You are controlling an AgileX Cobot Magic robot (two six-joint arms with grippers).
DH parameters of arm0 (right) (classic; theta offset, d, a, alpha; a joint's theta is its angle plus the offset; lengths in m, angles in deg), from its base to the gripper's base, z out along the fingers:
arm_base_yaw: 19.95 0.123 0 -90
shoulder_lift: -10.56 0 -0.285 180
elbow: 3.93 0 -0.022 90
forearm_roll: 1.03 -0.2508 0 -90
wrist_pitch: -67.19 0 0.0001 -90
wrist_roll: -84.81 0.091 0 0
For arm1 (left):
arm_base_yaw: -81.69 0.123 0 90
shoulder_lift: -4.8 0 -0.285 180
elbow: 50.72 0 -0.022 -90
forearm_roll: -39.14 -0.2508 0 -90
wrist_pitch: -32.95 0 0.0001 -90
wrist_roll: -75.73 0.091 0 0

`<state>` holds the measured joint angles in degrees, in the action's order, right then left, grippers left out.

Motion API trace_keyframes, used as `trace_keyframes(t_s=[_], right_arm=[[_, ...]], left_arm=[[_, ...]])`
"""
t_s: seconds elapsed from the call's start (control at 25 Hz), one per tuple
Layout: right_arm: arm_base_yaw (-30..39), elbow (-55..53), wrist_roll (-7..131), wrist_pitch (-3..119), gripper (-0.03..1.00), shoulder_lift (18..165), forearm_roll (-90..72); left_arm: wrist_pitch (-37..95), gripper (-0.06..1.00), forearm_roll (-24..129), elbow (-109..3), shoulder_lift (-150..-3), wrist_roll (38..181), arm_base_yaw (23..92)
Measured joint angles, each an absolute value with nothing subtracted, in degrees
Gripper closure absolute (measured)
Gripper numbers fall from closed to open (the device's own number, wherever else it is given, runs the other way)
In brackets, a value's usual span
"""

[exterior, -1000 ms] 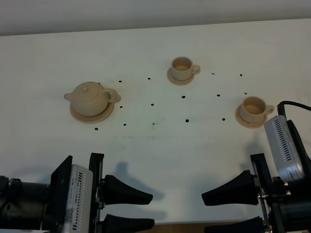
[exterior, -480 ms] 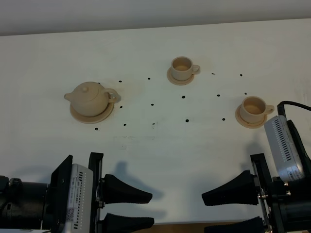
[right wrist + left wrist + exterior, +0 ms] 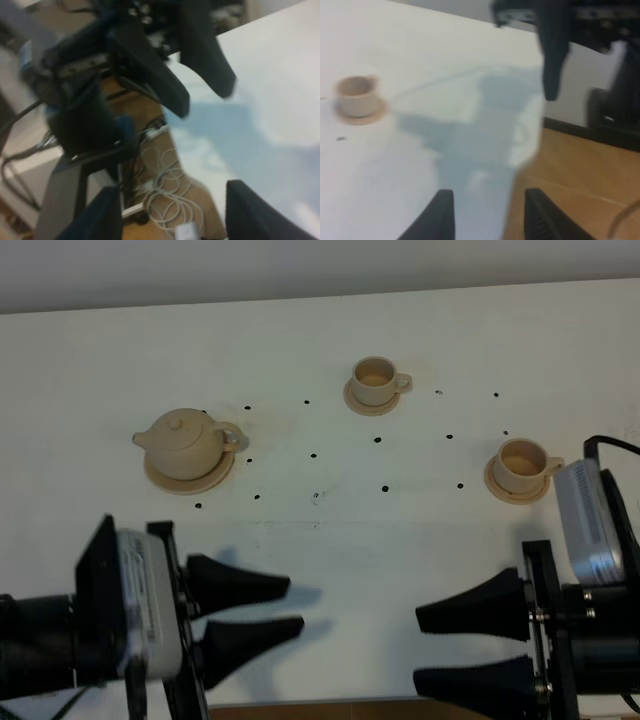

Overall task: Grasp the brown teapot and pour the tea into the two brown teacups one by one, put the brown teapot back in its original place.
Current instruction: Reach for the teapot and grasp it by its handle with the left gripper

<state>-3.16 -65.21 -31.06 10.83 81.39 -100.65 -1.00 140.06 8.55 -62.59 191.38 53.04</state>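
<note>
White tabletop (image 3: 330,540) fills the high view. Both arms lie low at its near edge, fingers pointing toward each other. The left gripper (image 3: 293,605) is tilted, its jaws spread and empty. The right gripper (image 3: 418,650) is level, also spread and empty. One teapot (image 3: 183,440) sits on the wide saucer (image 3: 160,478) at the left. Two cups stand on small saucers (image 3: 353,400): one cup (image 3: 375,378) far middle, the other cup (image 3: 522,464) right.

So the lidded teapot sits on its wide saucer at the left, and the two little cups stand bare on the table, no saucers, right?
Not quite. The teapot is lidded on its wide saucer, but the far cup and the near cup each stand on a small saucer, as the exterior high view shows.
</note>
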Motion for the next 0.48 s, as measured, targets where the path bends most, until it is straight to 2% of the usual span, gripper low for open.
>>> trace_keyframes(t_s=[0.24, 0.48], right_arm=[[-3.1, -60.3, -22.2, 17.1, 0.49, 81.4, -101.4], [-3.1, -51.3, -2.6, 23.5, 0.49, 81.4, -91.2]], left_arm=[[12.3, 0.57, 132.5, 3.6, -59.7, 171.0, 53.0], [14.8, 0.57, 113.0, -3.4, -62.5, 144.4, 53.0]])
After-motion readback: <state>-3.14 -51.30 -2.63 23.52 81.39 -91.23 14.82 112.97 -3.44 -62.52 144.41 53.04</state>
